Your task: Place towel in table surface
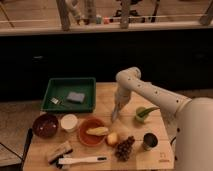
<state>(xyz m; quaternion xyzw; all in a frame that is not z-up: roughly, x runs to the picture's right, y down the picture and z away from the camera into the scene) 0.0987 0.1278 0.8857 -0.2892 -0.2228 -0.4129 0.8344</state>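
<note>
Over the middle of the table [106, 94], my arm reaches in from 3 o'clock and points the claw [116, 111] straight down, close above the planks. A pale, tapering shape hangs under the wrist. I take its lower end for the towel [114, 118], carried there, though cloth and claw run into one another and I cannot tell whether the claw is clenched or released.

The spot makes sense to me, since bare wood shows beneath it. From the claw, the green tray [70, 80] and its grey pad [76, 96] sit off at 10 o'clock. The small green bowl [142, 115] is near at 3 o'clock, and the orange plate [83, 136] with a banana [98, 131] lies just below at 7 o'clock. A vertical wrist lets a limp cloth dangle free and land on wood rather than drape over the plate's rim.

My judgement — the towel is not yet laid down; a short descent and a letting-go remain.
</note>
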